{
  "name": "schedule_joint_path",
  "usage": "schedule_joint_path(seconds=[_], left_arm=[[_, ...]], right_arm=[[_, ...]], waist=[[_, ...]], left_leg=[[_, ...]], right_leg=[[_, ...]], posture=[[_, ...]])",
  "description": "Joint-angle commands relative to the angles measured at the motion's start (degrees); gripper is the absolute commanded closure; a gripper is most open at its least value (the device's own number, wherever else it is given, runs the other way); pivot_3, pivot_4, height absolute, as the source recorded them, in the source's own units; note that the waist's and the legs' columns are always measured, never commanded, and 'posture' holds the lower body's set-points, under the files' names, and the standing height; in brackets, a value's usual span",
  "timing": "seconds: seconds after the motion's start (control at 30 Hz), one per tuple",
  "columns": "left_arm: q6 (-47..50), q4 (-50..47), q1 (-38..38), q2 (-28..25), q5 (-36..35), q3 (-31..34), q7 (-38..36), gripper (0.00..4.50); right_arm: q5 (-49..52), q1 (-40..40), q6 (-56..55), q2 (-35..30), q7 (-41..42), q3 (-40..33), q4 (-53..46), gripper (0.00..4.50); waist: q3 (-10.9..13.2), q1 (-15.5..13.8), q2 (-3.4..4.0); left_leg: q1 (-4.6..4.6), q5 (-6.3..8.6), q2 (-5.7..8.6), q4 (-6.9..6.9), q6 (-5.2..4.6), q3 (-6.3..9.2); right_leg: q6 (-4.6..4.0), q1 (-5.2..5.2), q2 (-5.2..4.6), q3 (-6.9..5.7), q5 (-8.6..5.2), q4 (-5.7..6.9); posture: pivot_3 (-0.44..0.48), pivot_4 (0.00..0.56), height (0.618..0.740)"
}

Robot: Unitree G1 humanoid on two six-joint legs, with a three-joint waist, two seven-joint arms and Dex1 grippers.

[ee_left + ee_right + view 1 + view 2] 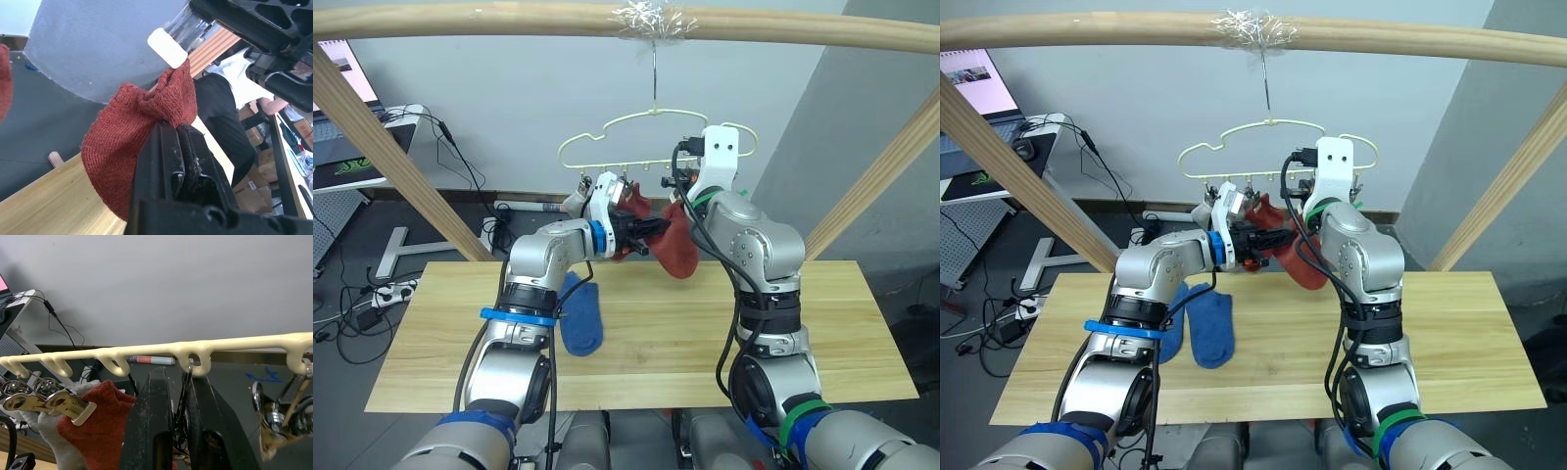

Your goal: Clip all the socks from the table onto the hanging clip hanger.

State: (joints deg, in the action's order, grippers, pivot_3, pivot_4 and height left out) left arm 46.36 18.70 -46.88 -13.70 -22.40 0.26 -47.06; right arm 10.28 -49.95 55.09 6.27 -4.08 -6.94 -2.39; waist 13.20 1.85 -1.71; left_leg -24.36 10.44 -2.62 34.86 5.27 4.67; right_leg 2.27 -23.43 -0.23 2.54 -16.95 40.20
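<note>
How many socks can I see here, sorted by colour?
Blue socks: 2
Red socks: 2
Grey socks: 1 that I can make out
Total: 5

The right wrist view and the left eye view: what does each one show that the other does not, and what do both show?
Right wrist view alone: the right end effector shut on a metal clip of the clip hanger, and grey fabric beside an already clipped rust-red sock. Left eye view alone: the blue socks on the table, and the left end effector holding a second rust-red sock. Both: the hanger and the clipped sock.
</note>
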Motion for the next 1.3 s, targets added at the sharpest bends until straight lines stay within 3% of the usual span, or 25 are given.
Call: schedule_joint_path(seconds=[0.03,0.7,1.3], left_arm=[[-1.6,-0.1,-0.2,-0.1,-0.3,-0.6,-0.5,4.49],[-4.9,5.2,-2.9,1.0,-0.8,1.1,1.3,4.49],[-2.8,4.5,-3.7,2.4,-3.1,1.3,0.7,4.49]], right_arm=[[0.7,-0.4,-0.5,0.1,-0.4,0.0,-3.0,4.48],[0.8,-0.2,-0.4,-0.2,-0.6,-0.1,-3.2,4.48],[0.9,-0.1,-0.6,-0.1,-1.0,-0.3,-3.4,4.48]], waist=[[0.0,0.0,0.00],[0.0,0.0,0.00],[0.0,0.0,0.00]], left_leg=[[0.00,0.00,0.00,0.00,0.00,0.00],[-0.08,0.00,0.00,-0.02,0.00,0.00],[-0.09,0.00,0.00,-0.02,0.00,0.00]], right_leg=[[0.00,0.00,0.00,0.00,0.00,-0.01],[0.00,0.00,-0.01,-0.01,0.00,-0.17],[0.00,0.00,-0.01,-0.02,0.00,-0.19]], posture=[[0.034,0.186,0.740],[0.028,0.182,0.740],[0.016,0.173,0.740]])
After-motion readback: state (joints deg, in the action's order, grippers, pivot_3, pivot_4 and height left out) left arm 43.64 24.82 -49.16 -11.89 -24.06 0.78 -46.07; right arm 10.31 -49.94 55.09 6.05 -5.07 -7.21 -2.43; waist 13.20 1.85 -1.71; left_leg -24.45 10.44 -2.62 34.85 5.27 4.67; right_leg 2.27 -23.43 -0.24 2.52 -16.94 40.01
